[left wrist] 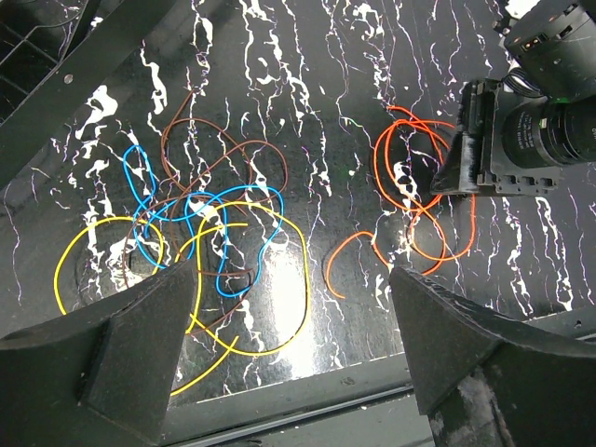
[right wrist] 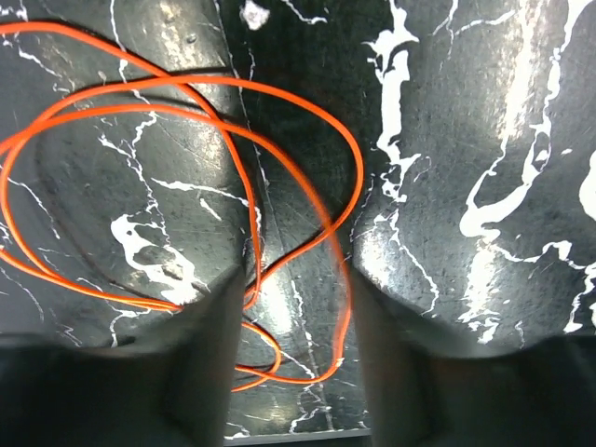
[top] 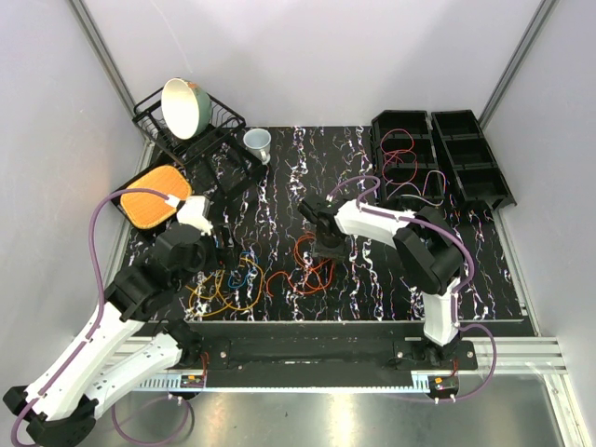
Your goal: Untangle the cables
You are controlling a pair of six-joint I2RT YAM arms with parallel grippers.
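**A:** Jaws first. L gripper point(left wrist: 293, 279)?
**B:** Spread wide, nothing in it, hanging over the tangle at lower left of the top view.
**A:** R gripper point(right wrist: 296, 279)?
**B:** Partway apart, tips down near the mat point(top: 372, 279). Strands of the orange cable point(right wrist: 233, 82) run through the gap. Wrist pic's blurry, so can't tell if a finger touches the wire.
**A:** And the tangle?
**B:** Yellow cable point(left wrist: 102, 221), blue cable point(left wrist: 135, 147) and brown cable point(left wrist: 251, 142) looped over each other, flat on the marbled black mat. The orange one lies just right of that bunch, approx. centre frame.
**A:** Further back?
**B:** White cup point(top: 258, 142) at upper centre, next to a wire rack point(top: 149, 126) w/ a bowl point(top: 183, 107) tilted in it. Upper right: black bin point(top: 380, 130) w/ a red cable point(top: 402, 149) coiled inside, second bin point(top: 470, 149) right beside it.
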